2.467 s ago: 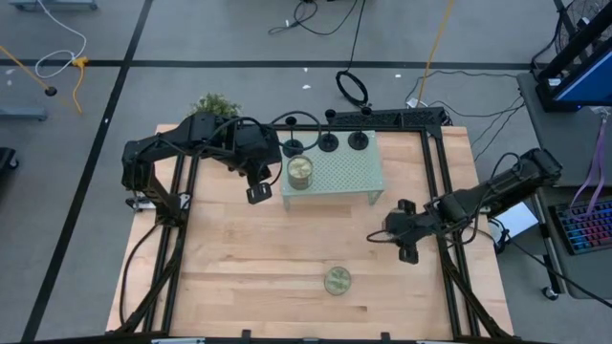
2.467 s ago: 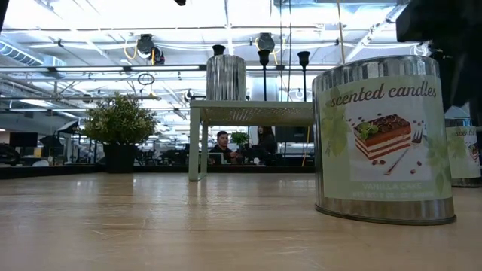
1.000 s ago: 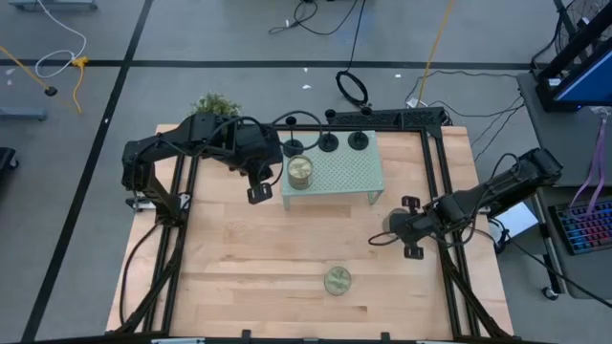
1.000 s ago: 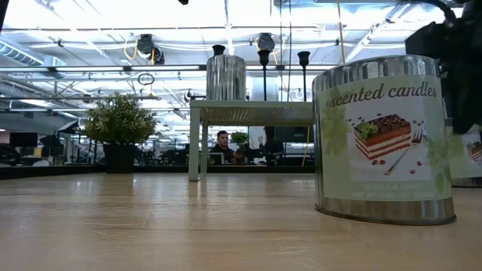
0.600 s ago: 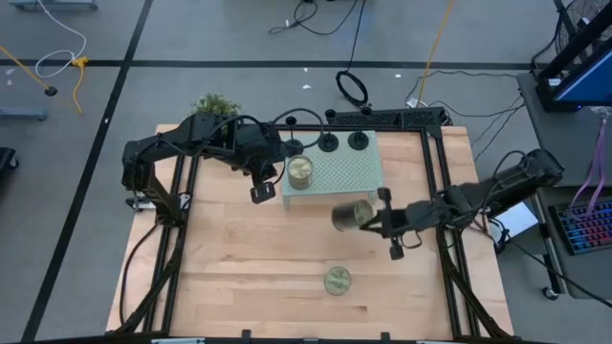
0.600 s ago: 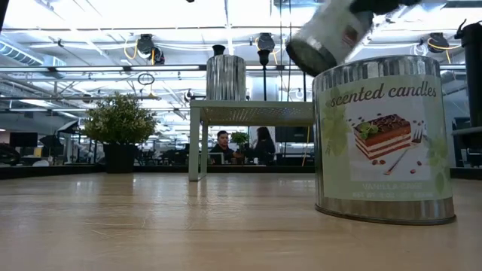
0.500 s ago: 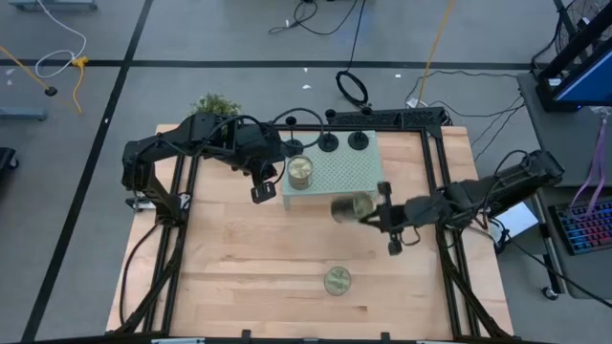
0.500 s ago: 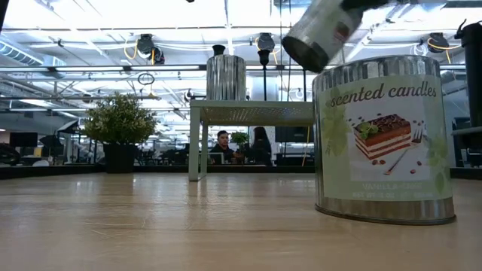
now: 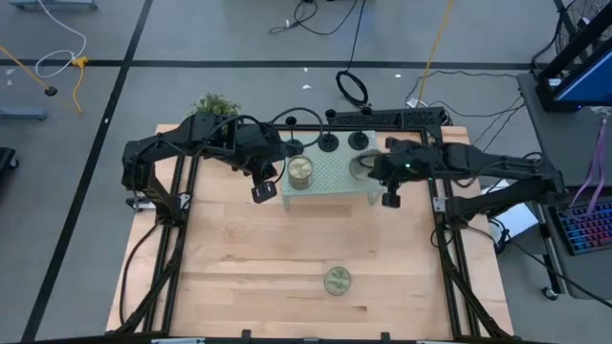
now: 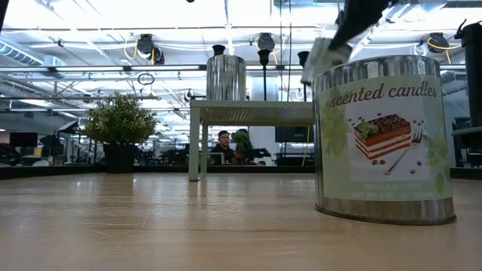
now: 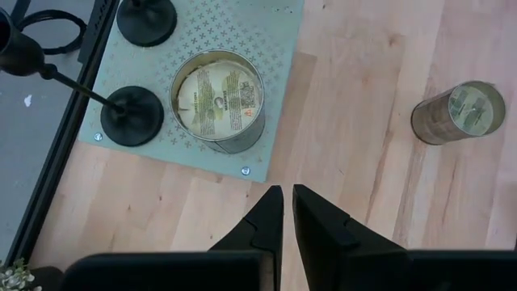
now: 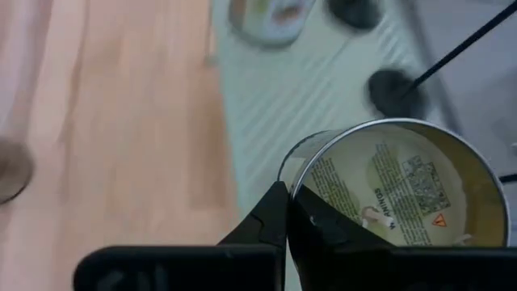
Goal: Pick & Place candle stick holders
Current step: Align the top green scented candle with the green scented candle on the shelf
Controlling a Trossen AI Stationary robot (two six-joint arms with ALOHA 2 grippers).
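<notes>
Three black candle stick holders (image 9: 328,142) stand on their disc bases along the far edge of the pale green rack (image 9: 335,182). A greenish-gold tin (image 9: 300,170) stands on the rack's left part. My right gripper (image 9: 375,169) hangs over the rack's right part, shut on a second tin (image 12: 396,194), which shows tilted in the low view (image 10: 320,56). My left gripper (image 11: 286,202) hovers just left of the rack, its fingers almost together with nothing between them. A third tin (image 9: 337,280) stands on the table near the front. My right gripper has the tin by its top rim (image 12: 292,184), at the side nearest the wrist. The shut fingers (image 12: 271,218) cover the spot, so which finger is inside does not show. The fingers slant down from the table's right. The tin hangs tilted, clear of the rack.
A small potted plant (image 9: 215,103) stands at the table's far left corner. Black frame rails (image 9: 182,220) run along the left and right sides. Bare wood lies between the rack and the near tin (image 10: 384,135).
My right gripper has lifted the tin off the table's right side and carried it up, left and toward the far edge, until it is over the rack's right part. The tin tipped as it rose and is now clear of the table.
</notes>
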